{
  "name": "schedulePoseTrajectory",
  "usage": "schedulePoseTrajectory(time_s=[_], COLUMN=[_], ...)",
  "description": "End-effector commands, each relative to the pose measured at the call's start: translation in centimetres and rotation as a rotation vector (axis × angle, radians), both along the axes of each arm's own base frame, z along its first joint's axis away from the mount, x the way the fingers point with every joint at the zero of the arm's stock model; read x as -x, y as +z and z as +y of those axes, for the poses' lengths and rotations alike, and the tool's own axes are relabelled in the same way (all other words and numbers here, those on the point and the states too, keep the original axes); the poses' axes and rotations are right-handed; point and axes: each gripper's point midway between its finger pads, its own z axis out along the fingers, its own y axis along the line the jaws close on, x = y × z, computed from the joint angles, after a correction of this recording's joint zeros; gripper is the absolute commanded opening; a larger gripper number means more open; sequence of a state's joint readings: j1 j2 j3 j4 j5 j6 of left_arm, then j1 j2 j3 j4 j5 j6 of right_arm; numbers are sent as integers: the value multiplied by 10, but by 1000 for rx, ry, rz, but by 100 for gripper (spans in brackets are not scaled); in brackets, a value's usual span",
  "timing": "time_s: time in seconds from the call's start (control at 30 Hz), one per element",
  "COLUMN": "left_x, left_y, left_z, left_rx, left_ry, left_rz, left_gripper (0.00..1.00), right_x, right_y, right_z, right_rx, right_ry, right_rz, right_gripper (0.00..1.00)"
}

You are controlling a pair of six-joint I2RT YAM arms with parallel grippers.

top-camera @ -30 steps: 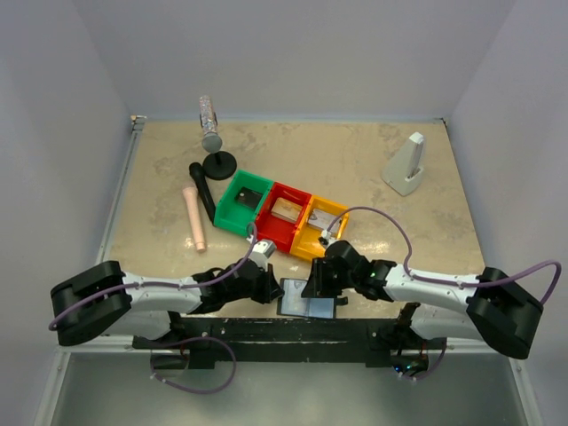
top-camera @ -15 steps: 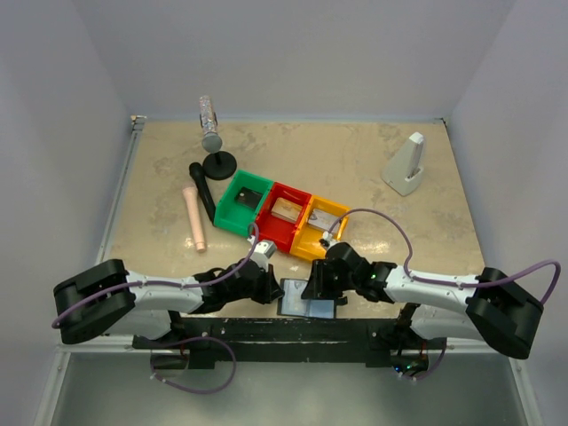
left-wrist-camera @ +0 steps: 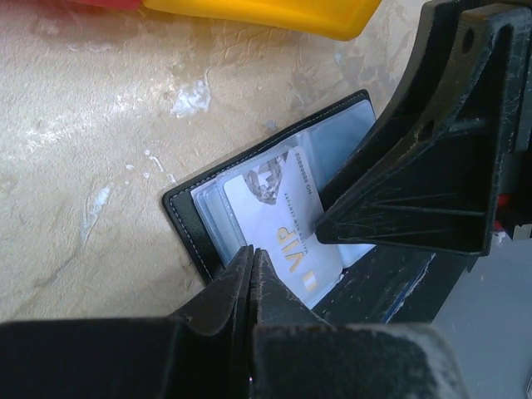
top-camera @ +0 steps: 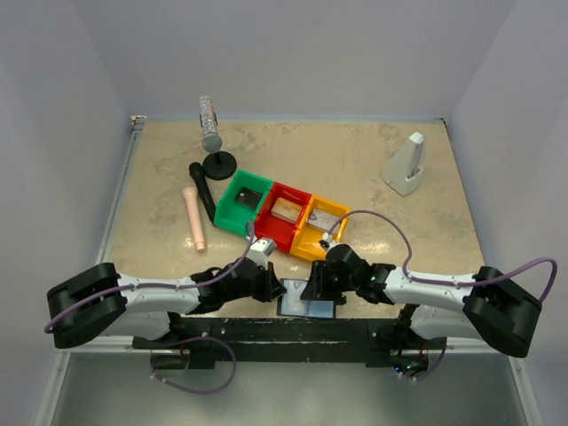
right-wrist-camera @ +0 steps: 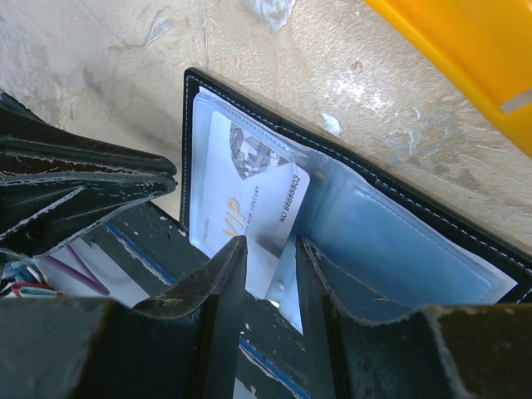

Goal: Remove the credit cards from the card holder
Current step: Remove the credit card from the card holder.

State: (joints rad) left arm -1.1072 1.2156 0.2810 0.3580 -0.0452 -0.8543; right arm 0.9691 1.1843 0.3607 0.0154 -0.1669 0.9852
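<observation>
The card holder (top-camera: 306, 307) lies open at the table's near edge, black outside (left-wrist-camera: 184, 218) with glossy grey-blue panels (right-wrist-camera: 399, 241). A white VIP credit card (left-wrist-camera: 278, 220) sits in its left sleeve. My left gripper (left-wrist-camera: 251, 251) is shut, its tips hovering at the holder's left edge. My right gripper (right-wrist-camera: 271, 243) hovers over the card's (right-wrist-camera: 249, 187) inner edge, jaws a little apart on either side of its corner, not clamped. In the top view the left gripper (top-camera: 277, 288) and right gripper (top-camera: 312, 291) flank the holder.
Green (top-camera: 241, 202), red (top-camera: 282, 217) and yellow (top-camera: 319, 227) bins stand in a row just behind the holder, flat things inside. A pink cylinder (top-camera: 193, 217), a black stand (top-camera: 218, 164) and a white wedge (top-camera: 406, 164) sit farther back. A black bar (top-camera: 293, 328) lines the near edge.
The right gripper's jaws have opened slightly. Both arms have barely moved; the holder stays in place.
</observation>
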Motion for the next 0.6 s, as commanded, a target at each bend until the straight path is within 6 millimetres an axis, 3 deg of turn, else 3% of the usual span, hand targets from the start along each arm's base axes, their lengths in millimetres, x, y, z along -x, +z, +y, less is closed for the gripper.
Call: schedulePoseTrajectory(time_s=[0.0, 0.2, 0.57], left_x=[-9, -5, -2], left_y=[17, -1, -13], left_z=[-14, -17, -15], left_rx=[40, 5, -21], left_ry=[-1, -11, -12], left_rz=[-32, 16, 46], left_gripper=[0, 0, 0], right_x=[-3, -4, -3], right_y=[2, 9, 16], right_z=[4, 7, 13], right_rx=[-21, -44, -71], right_ry=[-9, -1, 15], right_rz=[-21, -34, -51], right_gripper=[35, 35, 34])
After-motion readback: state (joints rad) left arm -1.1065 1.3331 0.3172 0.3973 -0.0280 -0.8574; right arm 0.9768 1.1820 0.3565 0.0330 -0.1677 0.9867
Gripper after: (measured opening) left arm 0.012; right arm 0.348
